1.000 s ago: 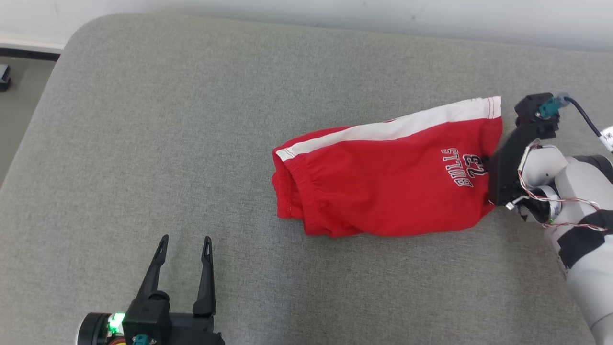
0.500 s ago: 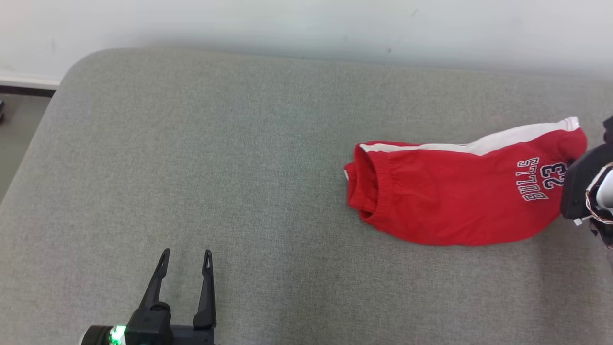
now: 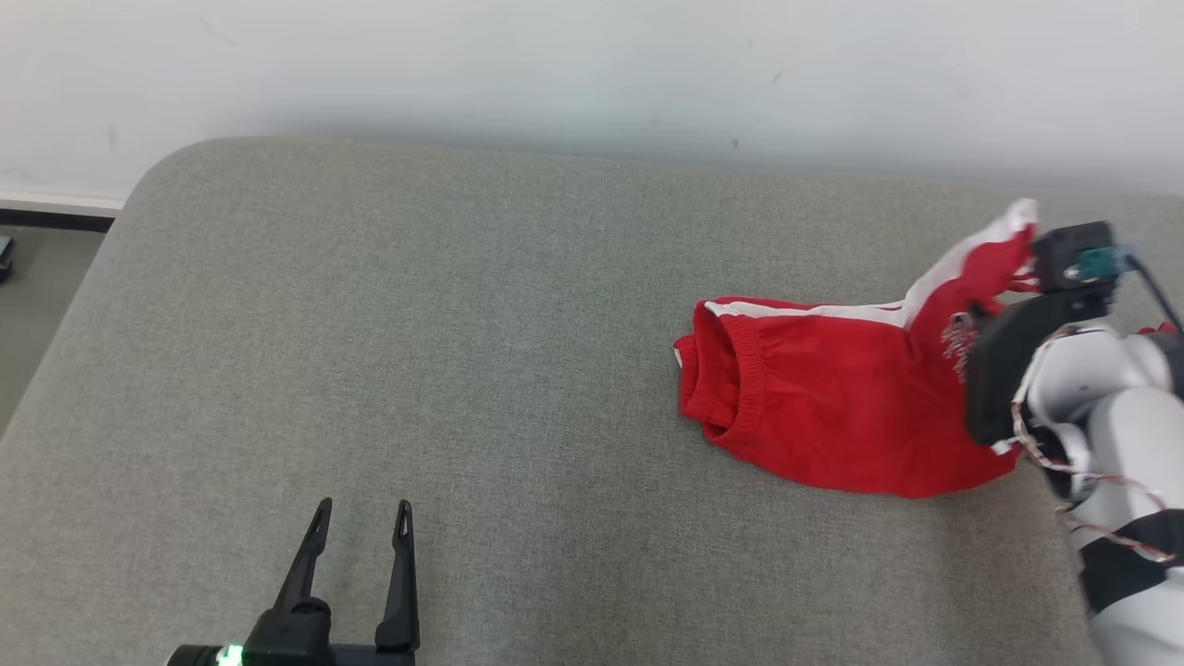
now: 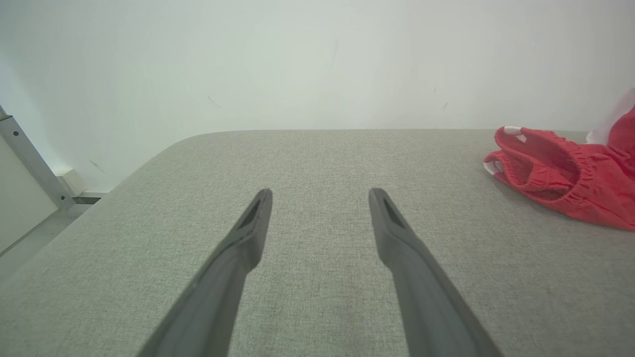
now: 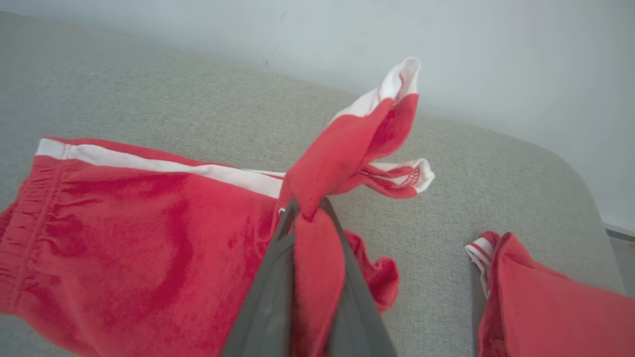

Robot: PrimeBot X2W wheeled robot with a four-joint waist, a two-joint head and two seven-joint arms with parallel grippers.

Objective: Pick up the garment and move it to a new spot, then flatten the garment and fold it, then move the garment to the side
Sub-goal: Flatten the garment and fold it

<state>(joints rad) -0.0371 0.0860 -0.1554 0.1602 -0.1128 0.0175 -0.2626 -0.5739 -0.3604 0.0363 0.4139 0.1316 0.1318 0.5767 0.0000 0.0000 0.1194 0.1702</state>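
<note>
The garment point(image 3: 814, 407) is a pair of red shorts with a white side stripe, lying on the right of the grey padded surface point(image 3: 444, 314) with its waistband to the left. My right gripper point(image 5: 307, 210) is shut on the hem of one leg, which is lifted and bunched above the surface. In the head view my right wrist point(image 3: 1017, 370) covers that end of the garment. My left gripper point(image 3: 363, 513) stands open and empty near the front left, far from the garment point(image 4: 560, 178). Its fingers point(image 4: 248, 233) hover just above the fabric surface.
A white wall point(image 3: 592, 74) runs along the far side of the surface. The surface's rounded corner point(image 3: 157, 176) and floor point(image 3: 37, 305) lie at the left. Another piece of red cloth with white trim point(image 5: 536, 307) lies right of my right gripper; I cannot tell whether it belongs to the garment.
The head view has tilted up, showing more wall. My right gripper dragged the garment to the right, then raised its leg end so the print is crumpled. The left gripper stayed put.
</note>
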